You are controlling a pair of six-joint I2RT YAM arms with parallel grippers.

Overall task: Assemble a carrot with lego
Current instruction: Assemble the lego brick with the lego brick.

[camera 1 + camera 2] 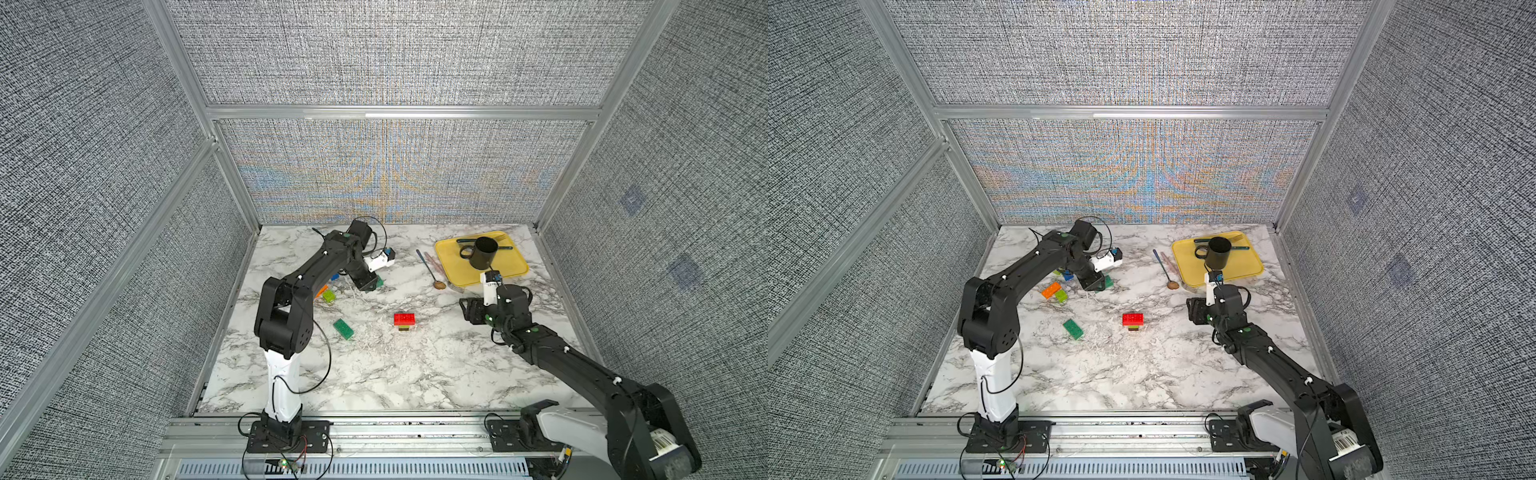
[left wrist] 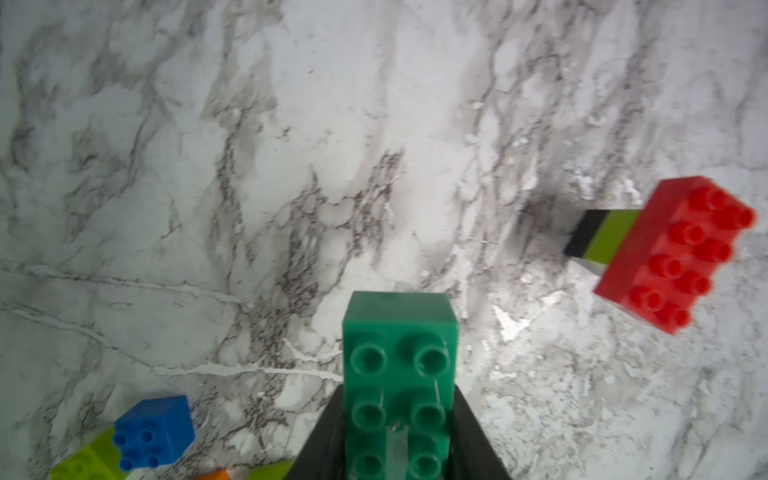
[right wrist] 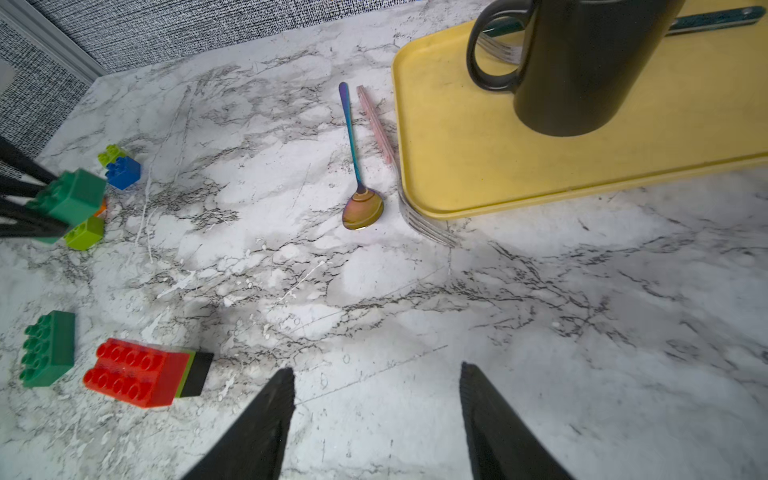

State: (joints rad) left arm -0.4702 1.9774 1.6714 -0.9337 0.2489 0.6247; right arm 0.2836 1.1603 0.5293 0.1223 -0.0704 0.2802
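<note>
The left jaws are closed tight on a dark green brick (image 2: 399, 374), gripping its long sides with the studs facing the wrist camera. This brick is well to the left of the yellow tray (image 1: 509, 262), across the counter (image 1: 374, 374). The partly built carrot (image 1: 404, 321) stands in front of the tray and to its left: a red brick on top, studs up, over a lime layer and a black base. A second dark green brick (image 1: 343, 328) lies further left of the tray, past the carrot. An orange brick (image 1: 1052, 289), a lime brick (image 1: 1061, 295) and a blue brick (image 1: 1068, 276) cluster near the held one. The right jaws stand apart, holding nothing, over bare counter just in front of the tray. A black mug (image 1: 484, 252) stands on the tray, and a spoon (image 1: 430, 270) lies just left of it.
</note>
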